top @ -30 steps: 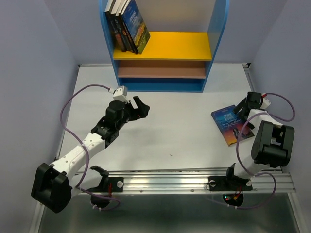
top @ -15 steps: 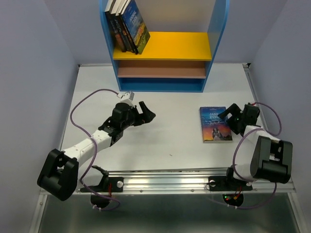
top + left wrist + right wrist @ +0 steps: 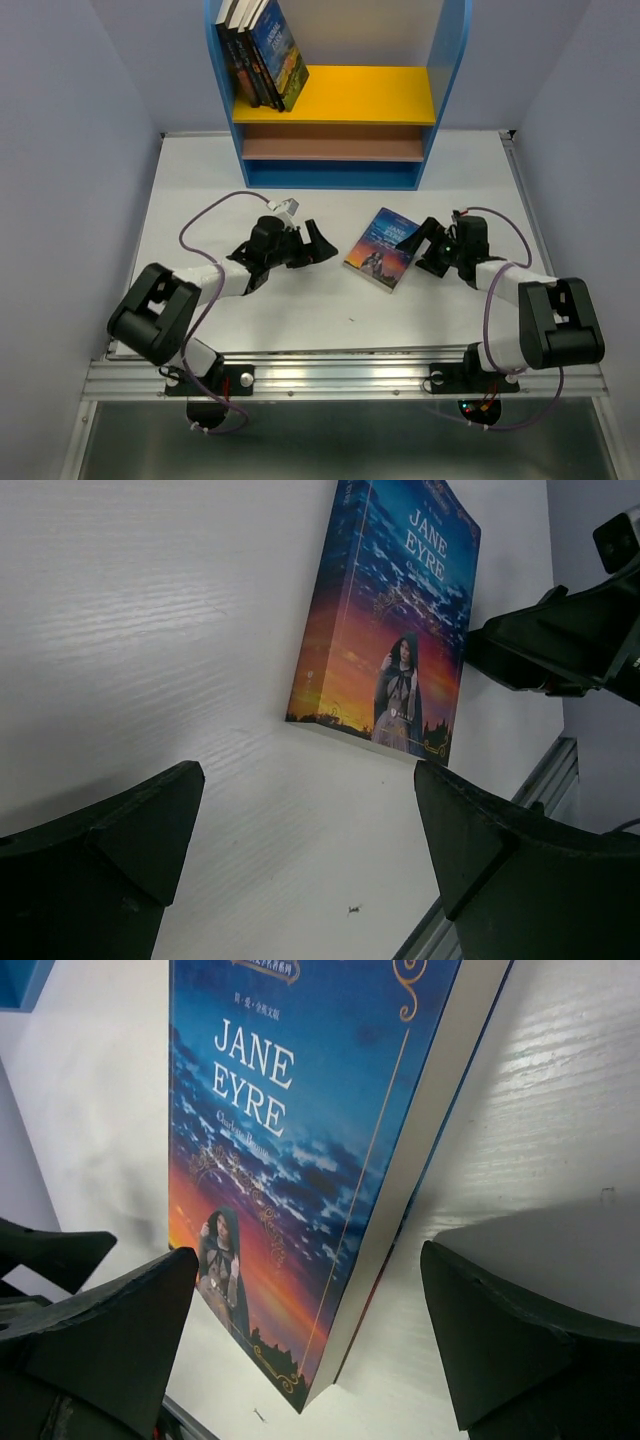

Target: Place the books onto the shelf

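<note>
The Jane Eyre book (image 3: 382, 248) lay flat on the table (image 3: 200, 190) at frame centre, below the shelf (image 3: 370, 95). The left gripper (image 3: 320, 245) and right gripper (image 3: 426, 250) flanked it, jaws apart, holding nothing. Other books (image 3: 262, 55) leaned at the shelf's upper left.

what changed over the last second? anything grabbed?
The Jane Eyre book slid left toward the centre, turning on the way, with the right gripper travelling left beside its right edge. The left gripper swung right toward it. Nothing gripped; both grippers stayed open. The shelf and the books on its yellow board are unchanged.
</note>
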Tool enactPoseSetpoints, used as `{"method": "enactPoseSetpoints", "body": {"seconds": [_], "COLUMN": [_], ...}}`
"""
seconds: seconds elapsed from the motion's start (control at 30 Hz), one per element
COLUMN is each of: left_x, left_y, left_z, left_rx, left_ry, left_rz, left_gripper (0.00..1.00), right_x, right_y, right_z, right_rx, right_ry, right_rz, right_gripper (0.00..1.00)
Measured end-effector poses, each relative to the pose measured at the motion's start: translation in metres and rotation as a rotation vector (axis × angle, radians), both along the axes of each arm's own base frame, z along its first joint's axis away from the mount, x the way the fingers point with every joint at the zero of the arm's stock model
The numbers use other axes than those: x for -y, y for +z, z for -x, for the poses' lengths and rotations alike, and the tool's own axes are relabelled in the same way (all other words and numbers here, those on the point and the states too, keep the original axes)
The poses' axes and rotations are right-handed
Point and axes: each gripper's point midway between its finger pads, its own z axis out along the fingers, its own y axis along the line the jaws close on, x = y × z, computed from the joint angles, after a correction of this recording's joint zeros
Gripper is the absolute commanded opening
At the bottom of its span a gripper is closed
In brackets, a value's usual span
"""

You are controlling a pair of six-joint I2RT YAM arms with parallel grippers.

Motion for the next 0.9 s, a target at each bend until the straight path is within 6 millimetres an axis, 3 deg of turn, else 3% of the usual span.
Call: {"method": "enactPoseSetpoints", "body": {"seconds": [0.17,0.47,0.63,0.7,0.73,0.83,0.9], "left_x": [0.029,0.083,0.099,0.105,0.107,0.105,0.1], "left_y": [-0.02,-0.014,-0.027,-0.036,-0.041,-0.048,-0.055], "left_z": [-0.016,-0.06,-0.062,-0.055,-0.051,-0.05,-0.052], "left_rx": [-0.038,0.046,0.043,0.027,0.022,0.015,-0.002], "left_ry": [-0.079,-0.21,-0.265,-0.293,-0.307,-0.309,-0.295], "left_rz": [0.022,0.047,-0.002,-0.029,-0.046,-0.072,-0.089], "left_gripper": [0.99,0.99,0.99,0.91,0.77,0.56,0.43], "right_x": [0.006,0.004,-0.002,-0.008,-0.01,-0.018,-0.018], "right_y": [0.001,0.0,0.0,0.001,0.001,0.006,0.007], "right_z": [-0.009,-0.025,-0.03,-0.033,-0.033,-0.034,-0.034], "right_rx": [0.003,-0.005,0.003,0.017,0.021,0.045,0.059], "right_ry": [-0.025,-0.022,0.008,0.033,0.044,0.081,0.088], "right_rz": [0.033,0.03,0.0,-0.027,-0.038,-0.086,-0.102], "right_gripper": [1.0,1.0,1.0,1.0,0.98,0.9,0.79]}}
